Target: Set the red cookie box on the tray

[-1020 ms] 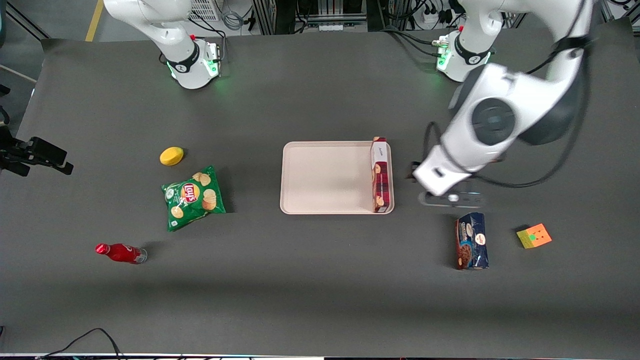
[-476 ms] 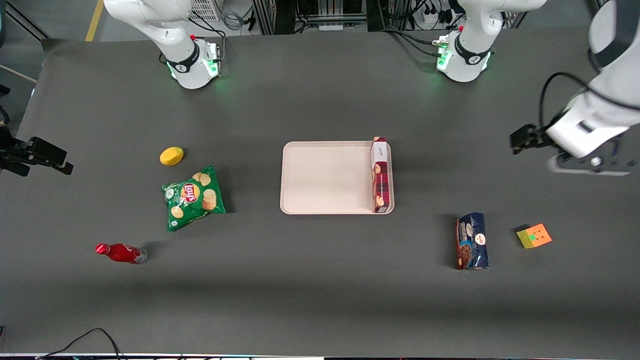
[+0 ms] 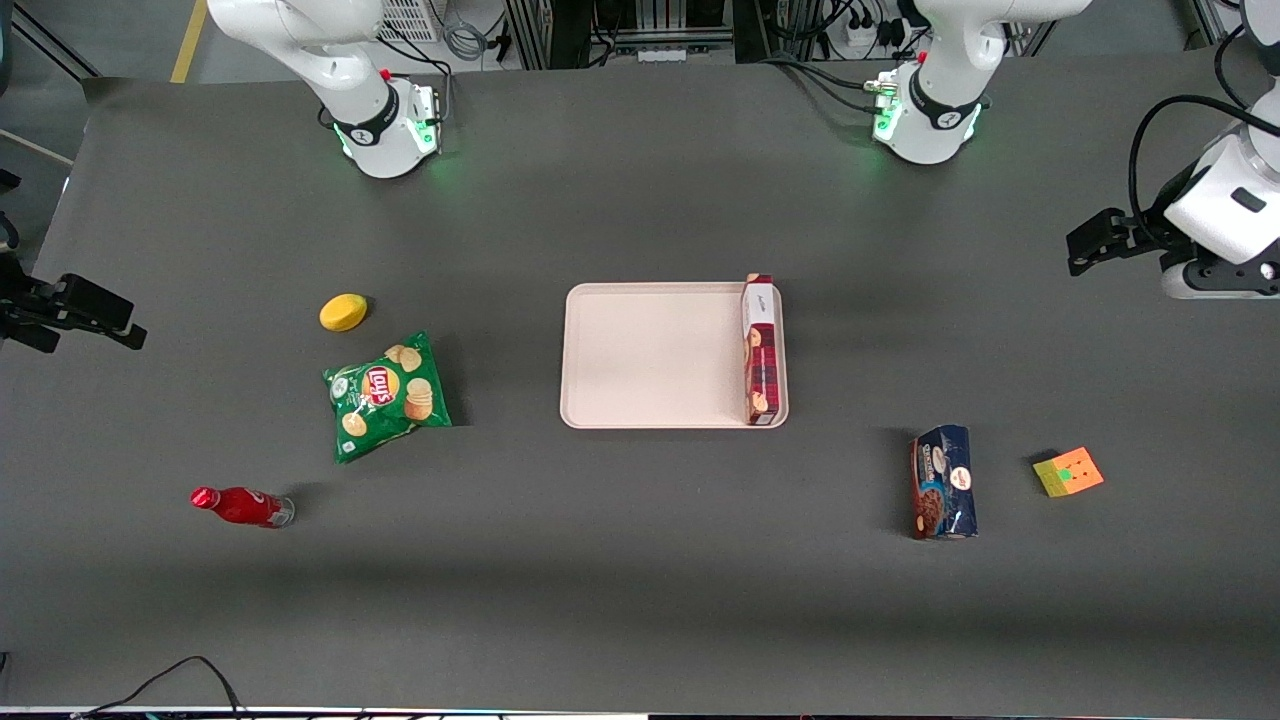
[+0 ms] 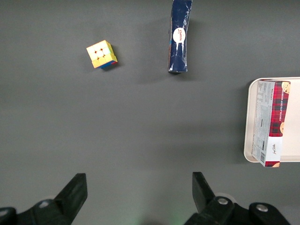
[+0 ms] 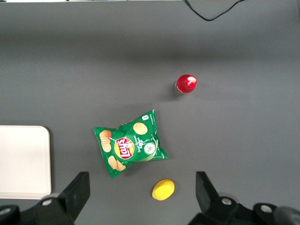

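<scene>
1. The claw hangs high over bare dark surface at the working arm's end, its two fingers spread wide apart with nothing between them. I judge this a parked pose: nothing lies under it to pick up.

2. The red cookie box lies well apart from the claw and rests on the tray. It lies lengthwise along the tray's short edge nearest the claw, tight against the low rim. That probably comes from being set down at the first reachable edge, not the middle.

3. The box seems to stand on a long narrow side rather than flat, since the wrist view shows a printed white panel beside the plaid face.

4. The box is a long slim carton in dark red plaid, with small cookie pictures and a white end panel.

5. The dark blue cookie pack and the coloured cube lie on the surface nearer the claw than the tray, both untouched and apart from each other.

6. By my judgement the placing is done; only the box's closeness to the rim could matter, and it looks settled.
</scene>
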Controlling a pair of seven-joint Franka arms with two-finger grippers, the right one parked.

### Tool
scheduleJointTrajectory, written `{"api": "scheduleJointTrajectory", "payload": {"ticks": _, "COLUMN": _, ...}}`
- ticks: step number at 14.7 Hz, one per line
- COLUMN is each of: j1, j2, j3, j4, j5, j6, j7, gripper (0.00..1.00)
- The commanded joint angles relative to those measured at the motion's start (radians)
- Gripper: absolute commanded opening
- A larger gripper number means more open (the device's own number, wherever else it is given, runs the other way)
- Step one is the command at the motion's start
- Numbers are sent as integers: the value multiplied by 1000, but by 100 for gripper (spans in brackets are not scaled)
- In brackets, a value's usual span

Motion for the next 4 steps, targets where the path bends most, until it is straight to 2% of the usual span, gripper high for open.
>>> {"api": "scheduleJointTrajectory", "payload": {"ticks": 1, "j1": 5, "j2": -26, "j3": -1, "j4": -26, "j5": -15, "j6": 8, "j7": 14, "gripper": 100}}
{"api": "scheduleJointTrajectory", "payload": {"ticks": 4, "j1": 4, "j2": -23, "j3": -1, "j4": -26, "j5": -15, "j6": 8, "j7": 14, "gripper": 100}}
